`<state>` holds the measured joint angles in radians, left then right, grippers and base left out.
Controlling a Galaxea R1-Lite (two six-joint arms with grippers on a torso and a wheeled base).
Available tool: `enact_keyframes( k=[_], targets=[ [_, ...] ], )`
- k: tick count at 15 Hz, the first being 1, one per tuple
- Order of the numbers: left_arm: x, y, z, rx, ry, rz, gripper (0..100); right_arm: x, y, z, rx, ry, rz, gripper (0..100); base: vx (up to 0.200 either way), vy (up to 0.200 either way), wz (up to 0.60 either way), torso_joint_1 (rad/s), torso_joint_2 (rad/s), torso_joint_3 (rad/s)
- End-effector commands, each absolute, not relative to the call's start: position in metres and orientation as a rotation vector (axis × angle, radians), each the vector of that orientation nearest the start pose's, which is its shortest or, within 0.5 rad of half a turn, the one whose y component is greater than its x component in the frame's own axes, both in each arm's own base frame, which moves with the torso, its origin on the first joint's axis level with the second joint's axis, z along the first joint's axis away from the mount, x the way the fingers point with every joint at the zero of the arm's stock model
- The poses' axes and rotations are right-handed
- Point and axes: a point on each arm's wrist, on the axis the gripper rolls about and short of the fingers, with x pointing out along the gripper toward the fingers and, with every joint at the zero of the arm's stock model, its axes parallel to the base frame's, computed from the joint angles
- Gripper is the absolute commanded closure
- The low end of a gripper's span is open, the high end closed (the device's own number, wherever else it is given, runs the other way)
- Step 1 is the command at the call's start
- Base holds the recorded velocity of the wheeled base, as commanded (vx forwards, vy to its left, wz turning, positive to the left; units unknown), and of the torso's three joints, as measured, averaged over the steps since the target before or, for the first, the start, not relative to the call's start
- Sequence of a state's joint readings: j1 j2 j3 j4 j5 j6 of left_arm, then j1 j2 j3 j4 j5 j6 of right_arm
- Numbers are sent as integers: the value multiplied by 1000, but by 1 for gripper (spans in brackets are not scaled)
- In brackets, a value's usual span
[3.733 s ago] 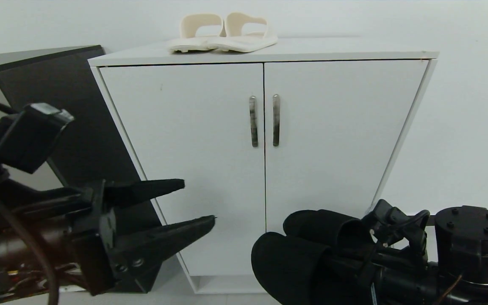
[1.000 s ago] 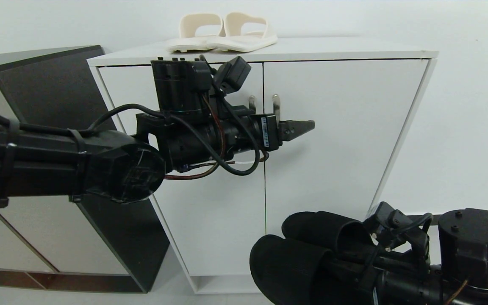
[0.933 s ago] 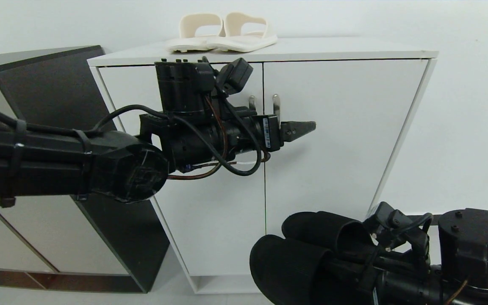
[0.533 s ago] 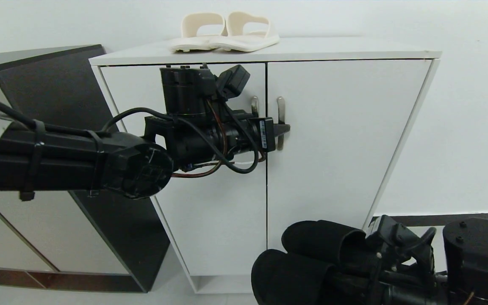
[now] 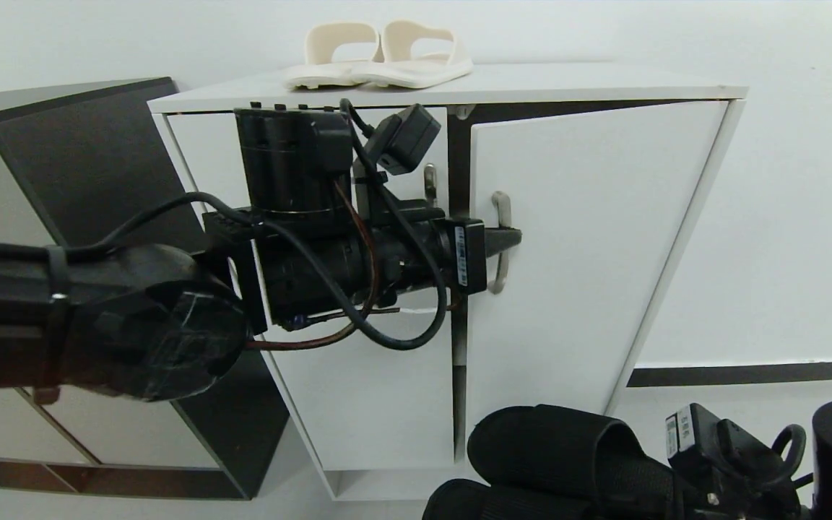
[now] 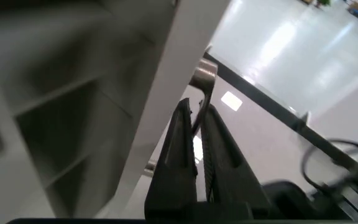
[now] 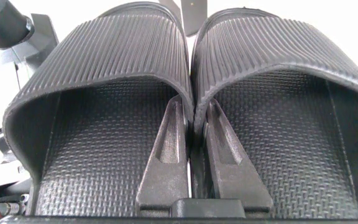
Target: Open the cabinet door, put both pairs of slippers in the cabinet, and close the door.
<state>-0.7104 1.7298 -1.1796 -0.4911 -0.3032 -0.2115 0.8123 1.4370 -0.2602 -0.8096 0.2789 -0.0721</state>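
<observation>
A white two-door cabinet point(image 5: 589, 83) stands ahead. Its right door point(image 5: 589, 238) is a little ajar, with a dark gap along its top and hinge-free edge. My left gripper point(image 5: 506, 238) is shut on that door's metal handle point(image 5: 500, 209); the left wrist view shows the fingers point(image 6: 182, 134) clamped on the handle point(image 6: 204, 74), with shelves point(image 6: 55, 118) inside the cabinet. A cream pair of slippers point(image 5: 380, 58) lies on the cabinet top. Low at the front, my right gripper point(image 7: 191, 140) is shut on the touching inner walls of the black slippers point(image 5: 553, 451), which sit side by side point(image 7: 104, 93).
A dark cabinet point(image 5: 98, 144) stands against the white one's left side. The left door point(image 5: 351, 375) is shut, its handle point(image 5: 430, 184) just behind my left wrist. Bare wall and floor lie to the right of the cabinet.
My left arm reached out to the handles, shut on the right door's handle and pulled it back, so the door now stands ajar. The right arm with the black slippers has shifted a little.
</observation>
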Motion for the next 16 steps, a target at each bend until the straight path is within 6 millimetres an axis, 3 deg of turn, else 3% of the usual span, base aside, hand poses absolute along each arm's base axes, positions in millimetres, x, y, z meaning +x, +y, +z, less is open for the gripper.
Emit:
enact_keyframes(
  k=[1,6,7,11,13,16],
  targets=[
    [225,-212,270,-179,153,-1000,100,127,143,129,-165,328,1092,100,0,0,0,0,0,0],
    [183,-174,265,-181,164,-990,100,126,142,127,-167,337,1091,100,0,0,0,0,0,0],
    [183,-168,266,-189,160,-973,100,126,142,127,-167,337,1091,100,0,0,0,0,0,0],
    [223,-160,257,-196,162,-861,100,125,142,127,-168,339,1093,100,0,0,0,0,0,0],
    [263,-170,239,-206,120,-820,100,125,142,127,-168,339,1091,100,0,0,0,0,0,0],
    [281,-183,227,-212,94,-826,100,126,142,126,-170,343,1088,100,0,0,0,0,0,0]
  ],
)
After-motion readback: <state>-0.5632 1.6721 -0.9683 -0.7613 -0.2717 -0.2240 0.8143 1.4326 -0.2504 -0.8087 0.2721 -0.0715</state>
